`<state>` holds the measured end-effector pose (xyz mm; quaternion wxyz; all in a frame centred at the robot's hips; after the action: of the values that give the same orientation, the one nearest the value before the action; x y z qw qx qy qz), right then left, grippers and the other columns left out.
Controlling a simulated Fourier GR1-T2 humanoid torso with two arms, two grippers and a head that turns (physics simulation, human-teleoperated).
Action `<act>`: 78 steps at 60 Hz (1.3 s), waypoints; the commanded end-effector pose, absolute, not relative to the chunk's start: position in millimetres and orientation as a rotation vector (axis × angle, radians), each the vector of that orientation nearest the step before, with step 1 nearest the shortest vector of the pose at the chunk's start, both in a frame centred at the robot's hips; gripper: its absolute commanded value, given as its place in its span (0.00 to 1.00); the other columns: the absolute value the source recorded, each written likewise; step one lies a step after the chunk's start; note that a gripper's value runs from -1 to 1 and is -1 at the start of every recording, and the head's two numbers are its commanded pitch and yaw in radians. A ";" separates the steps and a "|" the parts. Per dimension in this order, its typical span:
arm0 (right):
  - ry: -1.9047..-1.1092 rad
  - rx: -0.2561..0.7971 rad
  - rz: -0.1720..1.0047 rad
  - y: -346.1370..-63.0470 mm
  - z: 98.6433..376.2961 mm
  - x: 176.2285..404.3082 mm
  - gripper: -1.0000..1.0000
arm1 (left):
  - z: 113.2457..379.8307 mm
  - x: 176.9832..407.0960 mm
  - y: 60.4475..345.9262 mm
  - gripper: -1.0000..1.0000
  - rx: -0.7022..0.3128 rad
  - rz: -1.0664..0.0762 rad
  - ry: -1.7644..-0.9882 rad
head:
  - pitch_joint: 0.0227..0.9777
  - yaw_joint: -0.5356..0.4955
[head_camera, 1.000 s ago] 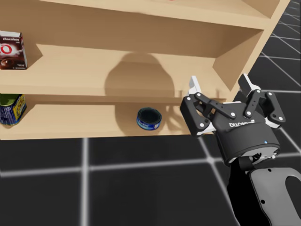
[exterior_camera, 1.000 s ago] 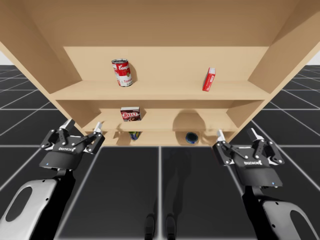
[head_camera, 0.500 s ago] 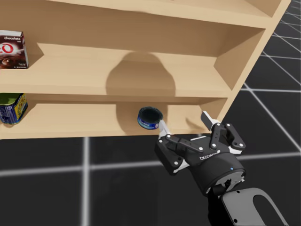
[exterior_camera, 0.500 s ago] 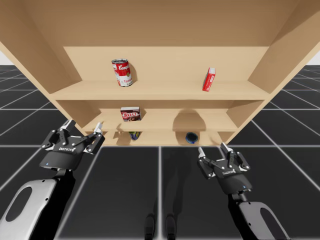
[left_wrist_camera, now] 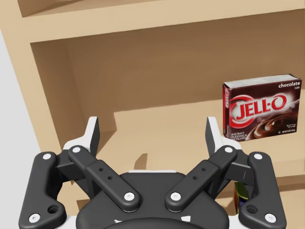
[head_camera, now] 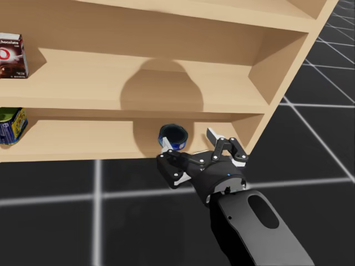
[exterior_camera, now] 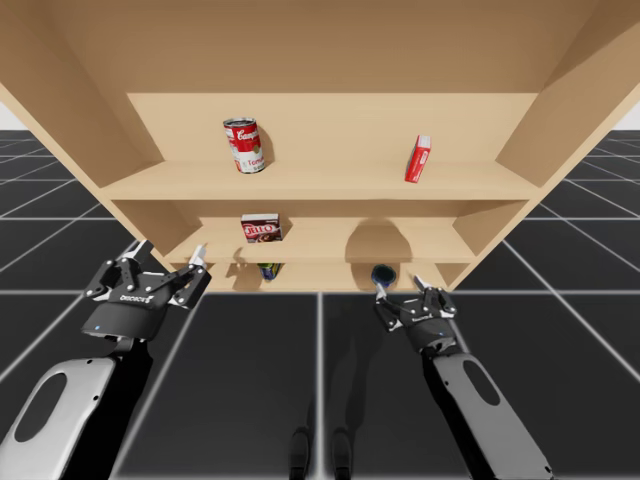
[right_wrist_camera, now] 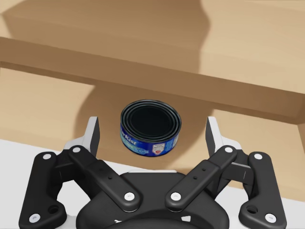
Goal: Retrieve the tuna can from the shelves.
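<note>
The tuna can [right_wrist_camera: 150, 127], low and round with a blue label and a dark top, stands on the bottom shelf [head_camera: 83, 141]. In the right wrist view it sits just ahead of my right gripper [right_wrist_camera: 152, 129], centred in the gap between the open fingers, and neither finger touches it. The high view has the tuna can [exterior_camera: 382, 273] just beyond my right gripper [exterior_camera: 400, 290]. From the head camera, my right gripper [head_camera: 188, 139] reaches up to the tuna can [head_camera: 173, 136] from below and to the right. My left gripper [exterior_camera: 167, 250] hovers open at the shelves' left end.
A brown pudding box [left_wrist_camera: 261, 113] stands on the middle shelf, ahead and to the right of my left gripper [left_wrist_camera: 152, 128]. A green and blue can [exterior_camera: 268, 270] stands on the bottom shelf's left part. A red soup can [exterior_camera: 244, 146] and a red box [exterior_camera: 418, 158] occupy the top shelf.
My right arm has swung left and reached in toward the bottom shelf, bringing its open gripper up to the tuna can. My left arm has stayed put.
</note>
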<state>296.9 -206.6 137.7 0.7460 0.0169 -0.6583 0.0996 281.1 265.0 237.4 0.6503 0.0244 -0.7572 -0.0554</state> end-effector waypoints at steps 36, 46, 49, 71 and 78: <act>-1.355 0.042 0.198 -188.5 101.7 352.1 0.00 | 237.6 281.1 264.2 0.00 0.066 -0.121 -1.724 | 0.78 0.24; -1.361 0.027 0.199 -188.1 98.0 357.0 0.00 | 237.4 281.2 263.8 0.00 0.066 -0.123 -1.724 | 0.78 0.24; -1.357 0.026 0.196 -188.5 96.9 358.3 0.00 | 237.2 281.3 263.8 0.00 0.067 -0.124 -1.724 | 0.78 0.24; -1.324 -0.003 0.147 -197.7 89.2 364.3 1.00 | 237.0 281.0 263.4 0.00 0.067 -0.126 -1.724 | 0.77 0.23; -1.336 -0.008 0.136 -200.0 91.3 364.0 1.00 | 237.2 281.0 263.5 0.00 0.066 -0.125 -1.724 | 0.77 0.23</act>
<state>364.6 -191.9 99.8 0.7734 0.0266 -0.6244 0.1057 280.9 263.8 237.0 0.6490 0.0297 -0.7582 -0.0551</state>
